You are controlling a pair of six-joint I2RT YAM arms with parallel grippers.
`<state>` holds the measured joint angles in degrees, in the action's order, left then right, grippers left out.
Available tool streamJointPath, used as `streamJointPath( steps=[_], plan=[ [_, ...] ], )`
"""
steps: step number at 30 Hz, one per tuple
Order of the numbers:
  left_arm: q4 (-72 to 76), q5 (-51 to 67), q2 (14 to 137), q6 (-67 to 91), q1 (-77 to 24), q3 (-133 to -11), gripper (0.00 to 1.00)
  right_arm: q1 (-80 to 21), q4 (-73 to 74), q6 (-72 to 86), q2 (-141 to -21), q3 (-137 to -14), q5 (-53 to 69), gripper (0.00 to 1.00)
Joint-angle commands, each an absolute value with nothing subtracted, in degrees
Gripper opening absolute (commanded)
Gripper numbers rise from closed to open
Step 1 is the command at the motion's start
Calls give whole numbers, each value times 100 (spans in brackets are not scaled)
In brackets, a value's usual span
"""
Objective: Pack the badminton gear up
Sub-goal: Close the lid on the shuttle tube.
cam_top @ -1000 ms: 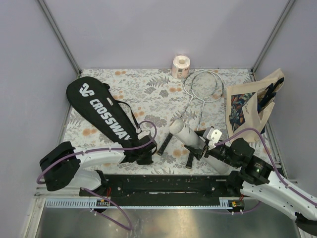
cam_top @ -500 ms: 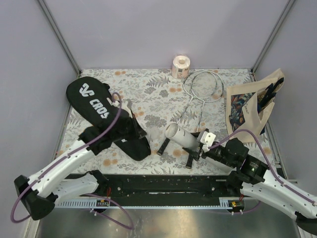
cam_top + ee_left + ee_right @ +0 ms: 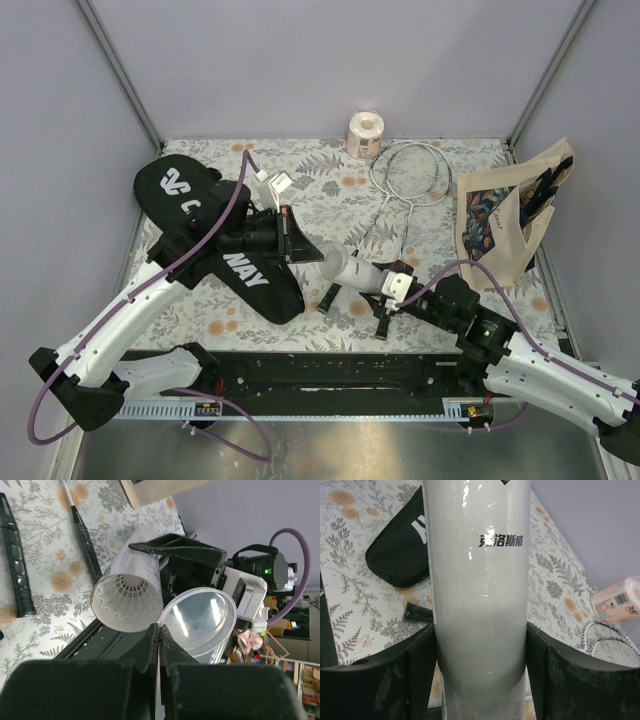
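The fingers of the left gripper (image 3: 159, 630) are pressed flat together on the thin rim of a clear cap (image 3: 200, 625), which is held in the air just beside the open mouth of the white tube (image 3: 132, 575); inside that mouth a shuttlecock (image 3: 127, 597) is seen, feathers outward. One second ago this gripper was low at the near end of the black bag (image 3: 270, 295) and already closed; since then it has been carried over the bag toward the tube. The tube itself is clamped between the wide-standing jaws of the right gripper (image 3: 480, 630) and has been lowered and turned a little to the left, so that its mouth is offered to the cap. It is judged that the tube is about to be capped (whether the cap was taken from the tube or from the table cannot be told), while the two rackets (image 3: 410, 172) lie on the cloth just right of the middle, not yet packed. On the tube four black Chinese characters are printed, read as 克洛斯威. On the bag only a white logo, a "C" and "NAY" can be read, the rest being covered by the left arm.
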<state>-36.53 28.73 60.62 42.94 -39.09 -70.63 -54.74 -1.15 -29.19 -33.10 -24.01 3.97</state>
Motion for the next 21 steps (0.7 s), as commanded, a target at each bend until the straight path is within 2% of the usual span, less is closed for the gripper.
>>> streamJointPath(
  steps=[1,21],
  plan=[
    [-3366,3551,5907,4324,-3885,-7014,0,-5484,-1264,-3138,-3252,-2479,378,39],
    [-3393,2901,5827,4474,-3876,-6768,0,-5484,-1345,-3146,-3068,-2470,984,39]
  ],
)
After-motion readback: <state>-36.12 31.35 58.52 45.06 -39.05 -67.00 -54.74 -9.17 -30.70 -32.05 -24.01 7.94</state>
